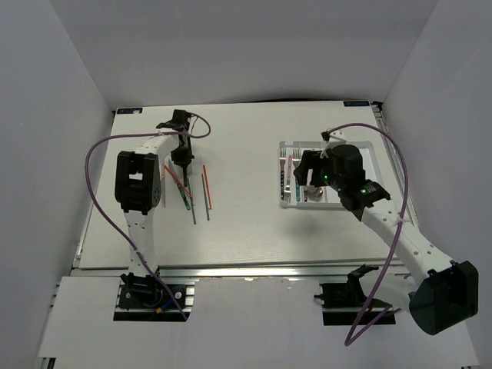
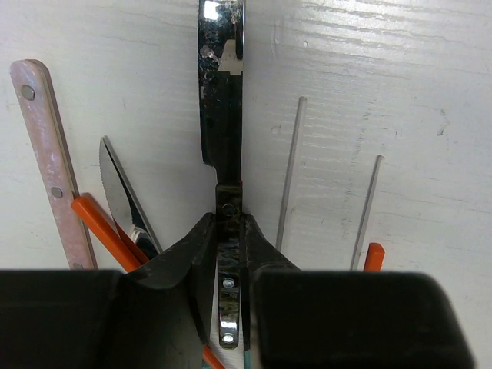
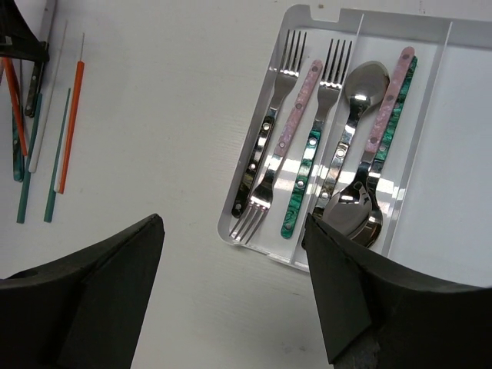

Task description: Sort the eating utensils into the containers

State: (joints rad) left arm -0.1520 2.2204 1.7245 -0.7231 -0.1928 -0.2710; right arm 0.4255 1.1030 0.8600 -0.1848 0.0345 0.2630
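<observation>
- Left gripper [image 2: 228,257] pinches the handle of a dark-handled steel knife [image 2: 221,115], blade flat on the white tabletop [image 1: 246,231], far-left part
- Orange-red chopstick [image 3: 71,123] and green chopstick [image 3: 58,161] lie just beside it
- Right gripper [image 3: 231,300] spread wide, empty, above the near-left corner of the flat white plastic tray [image 3: 400,23], far-right part
- Tray: metal forks [image 3: 286,131] in the left compartment, metal spoons [image 3: 361,115] in the next
</observation>
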